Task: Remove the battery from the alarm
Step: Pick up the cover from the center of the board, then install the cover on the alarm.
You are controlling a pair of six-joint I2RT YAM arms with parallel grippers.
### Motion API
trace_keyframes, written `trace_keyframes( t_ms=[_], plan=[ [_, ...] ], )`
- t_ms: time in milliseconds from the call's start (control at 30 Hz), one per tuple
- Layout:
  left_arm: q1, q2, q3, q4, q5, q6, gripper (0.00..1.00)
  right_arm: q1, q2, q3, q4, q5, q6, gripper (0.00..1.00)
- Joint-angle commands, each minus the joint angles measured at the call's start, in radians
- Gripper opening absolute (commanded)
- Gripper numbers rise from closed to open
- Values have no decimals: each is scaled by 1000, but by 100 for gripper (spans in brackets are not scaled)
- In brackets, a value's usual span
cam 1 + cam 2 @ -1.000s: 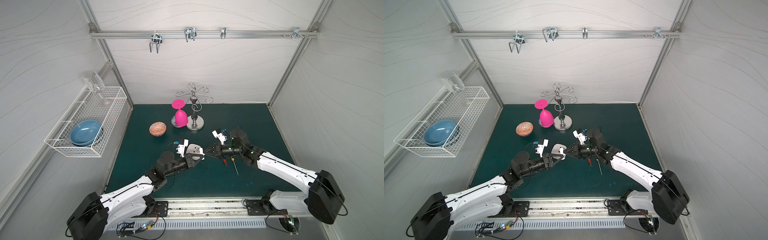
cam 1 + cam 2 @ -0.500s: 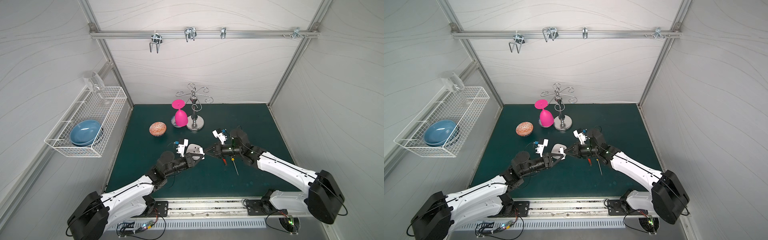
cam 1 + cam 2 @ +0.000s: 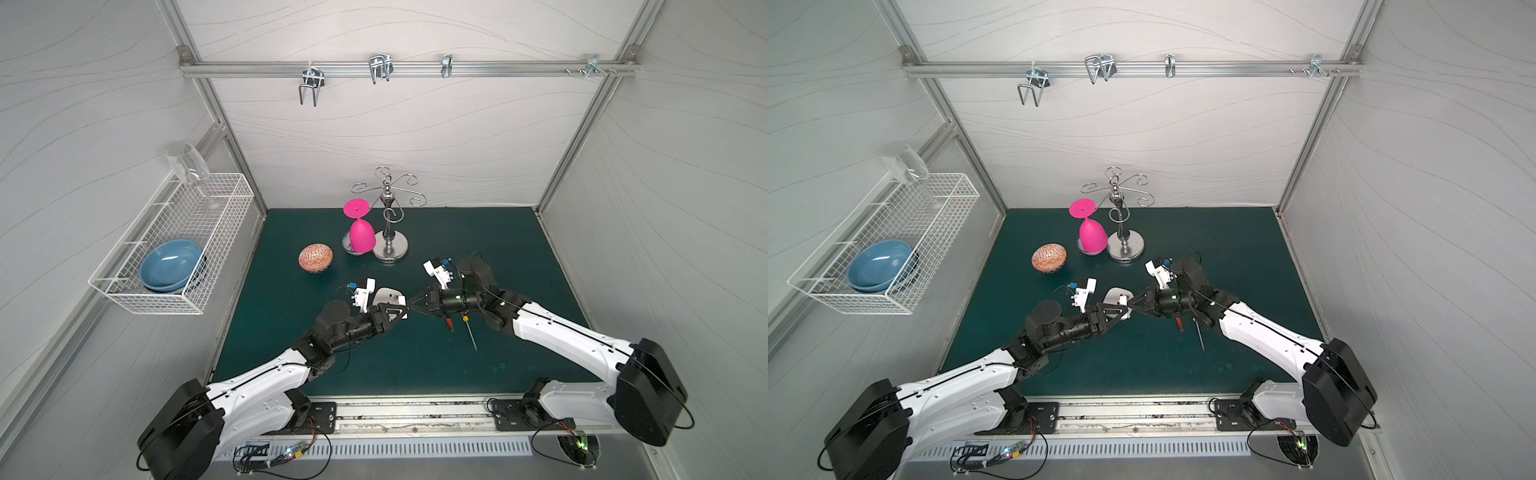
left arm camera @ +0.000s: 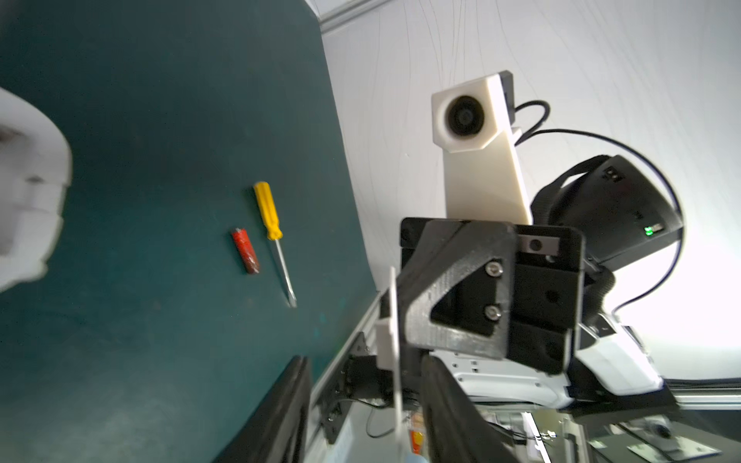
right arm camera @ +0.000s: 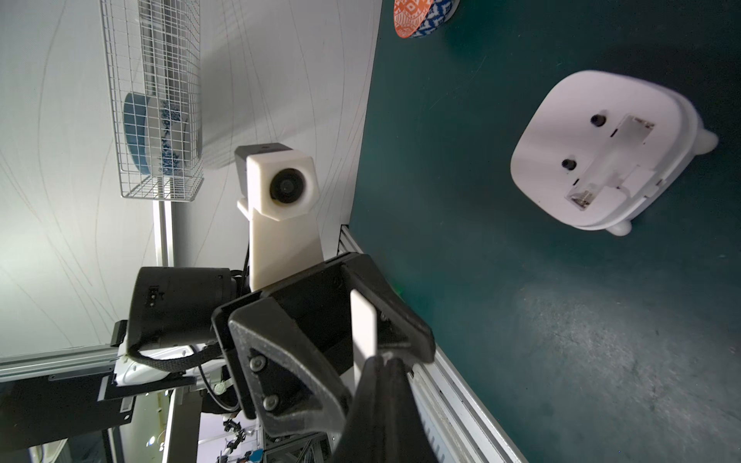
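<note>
Battery, one, one screwdriver, one alarm, one cover in right pincer

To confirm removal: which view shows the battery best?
Left wrist view: the battery lies whole beside the yellow-handled screwdriver. Both top views show only a tiny red speck; the right wrist view misses it.

both arms reach to mid-mat. left gripper and right gripper meet tip to tip, with a small white piece at the junction. alarm lies on the green mat just behind them. battery rests on the mat, apart from the alarm, beside the screwdriver, close under the right arm. jaw stance not resolvable.
</note>
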Motion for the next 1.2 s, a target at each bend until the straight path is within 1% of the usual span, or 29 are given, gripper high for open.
trace_keyframes(
  t_ms=[0, 100, 167, 200, 267, 333, 367, 500, 567, 633, 767, 967, 1033, 1067, 1167],
  plan=[
    [80, -55, -13, -7, 41, 16, 67, -26, -20, 40, -143, 67, -59, 0],
    [204, -111, -22, -104, 83, 52, 79, -54, -5, 56, -231, 133, -86, 0],
    [285, -131, -14, -209, 106, 93, 82, -62, 12, 71, -277, 177, -113, 0],
    [337, -128, -5, -259, 118, 119, 82, -64, 23, 77, -290, 198, -124, 0],
    [411, -99, 19, -344, 126, 179, 83, -66, 45, 90, -305, 229, -144, 0],
    [448, -36, 58, -394, 121, 253, 82, -66, 70, 104, -310, 256, -162, 0],
    [459, 23, 87, -404, 118, 299, 81, -67, 91, 113, -311, 270, -172, 0],
    [463, 223, 179, -405, 114, 413, 76, -66, 145, 135, -301, 294, -186, 0],
    [463, 318, 220, -383, 113, 455, 76, -66, 168, 139, -293, 302, -187, 0],
    [463, 406, 254, -347, 130, 473, 76, -66, 188, 140, -280, 303, -183, 0],
    [464, 558, 311, -258, 206, 467, 75, -63, 224, 140, -251, 297, -173, 0],
    [456, 689, 330, -165, 291, 432, 72, -60, 260, 151, -238, 311, -165, 0],
    [444, 714, 331, -154, 309, 423, 70, -59, 277, 154, -227, 314, -157, 0],
    [435, 722, 329, -119, 315, 417, 68, -58, 289, 160, -226, 315, -155, 0],
    [400, 731, 318, -95, 314, 399, 66, -48, 323, 178, -232, 332, -148, 0]
  ],
)
